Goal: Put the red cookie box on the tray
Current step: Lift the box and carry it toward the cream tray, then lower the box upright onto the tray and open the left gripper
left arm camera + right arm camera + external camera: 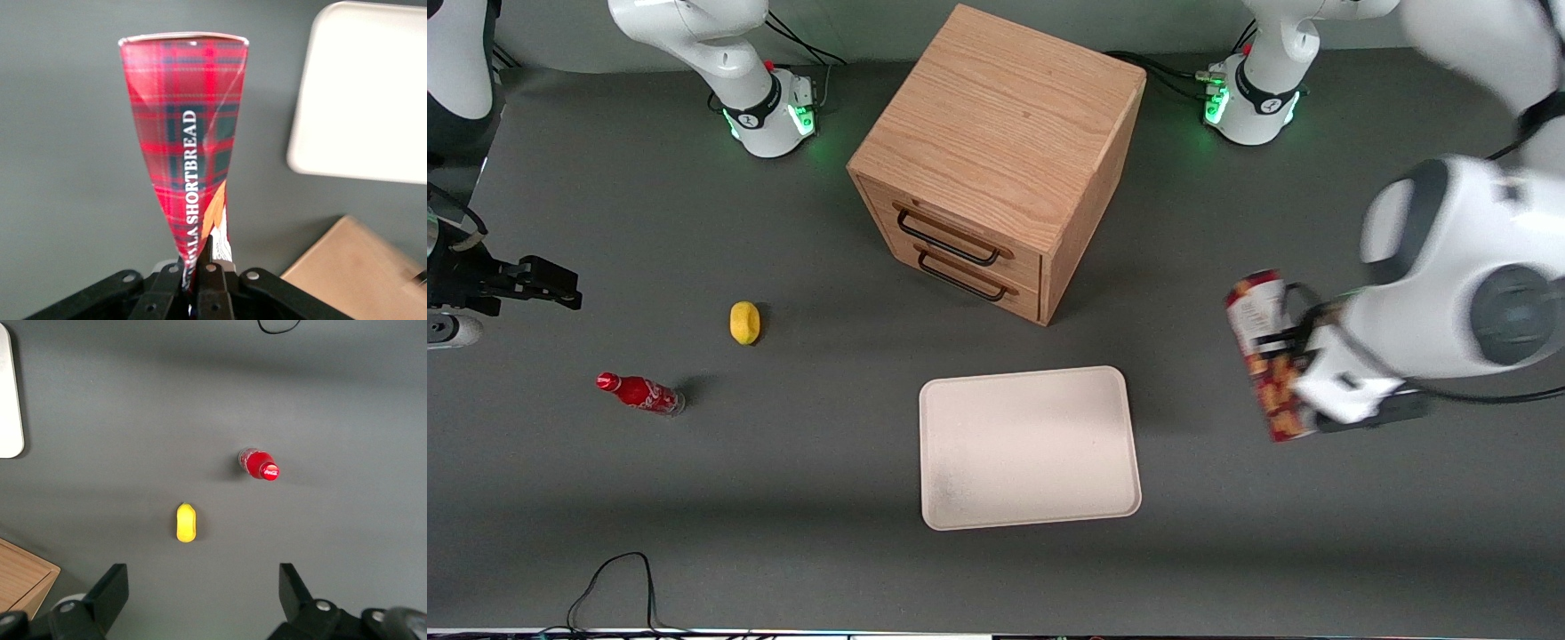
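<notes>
Item one: the slim dark-red tartan cardboard cookie box point(1267, 369), lettered "shortbread" along its narrow side, with a white label at one end, is held in the air above the grey table toward the working arm's end, well clear of any surface. Item two: the left arm's black two-finger gripper point(198, 270), its fingers point(212, 280) drawn close together and pinching one end of the box, so that the cardboard narrows visibly at the grip while the free end point(183, 41) keeps its full width. Item three: the flat cream-white rectangular tray point(1030, 447) with rounded corners and a low rim, lying bare on the table nearer the front camera than the two-drawer wooden cabinet point(996, 160); the box hangs apart from it, sideways toward the working arm's end. Item four: a small yellow lemon-shaped object point(744, 322) and a small red soda bottle point(639, 392), both toward the parked arm's end of the table and outside the task. Status, as judged: the pick-up appears complete, since the box is off the table and firmly held. Outstanding: carrying the box over the tray, lowering it flat within the rim, and releasing. The squeezed end suggests thin cardboard that may deform or swing on transport.
</notes>
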`<state>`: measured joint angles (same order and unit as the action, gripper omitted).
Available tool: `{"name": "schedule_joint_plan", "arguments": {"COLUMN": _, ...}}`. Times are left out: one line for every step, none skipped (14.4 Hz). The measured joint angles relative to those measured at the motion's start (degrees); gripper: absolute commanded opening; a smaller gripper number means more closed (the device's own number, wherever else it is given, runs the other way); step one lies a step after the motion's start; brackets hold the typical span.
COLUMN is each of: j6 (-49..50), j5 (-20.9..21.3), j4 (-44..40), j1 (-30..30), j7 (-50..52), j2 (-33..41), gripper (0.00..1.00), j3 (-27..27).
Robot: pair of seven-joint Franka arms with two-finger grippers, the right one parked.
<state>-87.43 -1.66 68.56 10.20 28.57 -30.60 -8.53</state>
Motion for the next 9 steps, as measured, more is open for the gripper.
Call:
{"name": "schedule_joint_plan", "arguments": {"j6": -3.17, "j5": 0.0, "j4": -0.16, "j1": 0.84, "j7": 3.04, "j2": -2.26, "gripper": 0.0, "j3": -2.02}}
{"name": "schedule_joint_plan", "arguments": {"j6": -6.38, "j5": 0.0, "j4": -0.25, "j1": 1.19, "j7": 5.1, "j2": -4.46, "gripper": 0.0, "j3": -3.88}}
{"name": "schedule_joint_plan", "arguments": {"j6": -9.52, "j5": 0.0, "j4": -0.34, "j1": 1.32, "j7": 6.09, "j2": -6.47, "gripper": 0.0, "j3": -5.21}}
{"name": "schedule_joint_plan", "arguments": {"j6": -12.2, "j5": 0.0, "j4": -0.47, "j1": 1.42, "j7": 6.38, "j2": -8.25, "gripper": 0.0, "j3": -5.88}}
{"name": "schedule_joint_plan", "arguments": {"j6": -14.58, "j5": 0.0, "j4": -0.71, "j1": 1.53, "j7": 6.4, "j2": -9.97, "gripper": 0.0, "j3": -6.18}}
{"name": "schedule_joint_plan", "arguments": {"j6": -16.85, "j5": 0.0, "j4": -0.96, "j1": 1.68, "j7": 6.4, "j2": -11.56, "gripper": 0.0, "j3": -6.32}}
{"name": "schedule_joint_plan", "arguments": {"j6": -19.02, "j5": 0.01, "j4": -1.06, "j1": 1.97, "j7": 6.38, "j2": -12.99, "gripper": 0.0, "j3": -6.44}}
{"name": "schedule_joint_plan", "arguments": {"j6": -21.04, "j5": 0.04, "j4": -1.12, "j1": 2.44, "j7": 6.22, "j2": -14.32, "gripper": 0.0, "j3": -6.5}}
{"name": "schedule_joint_plan", "arguments": {"j6": -22.82, "j5": 0.1, "j4": -1.19, "j1": 2.98, "j7": 5.79, "j2": -15.61, "gripper": 0.0, "j3": -6.51}}
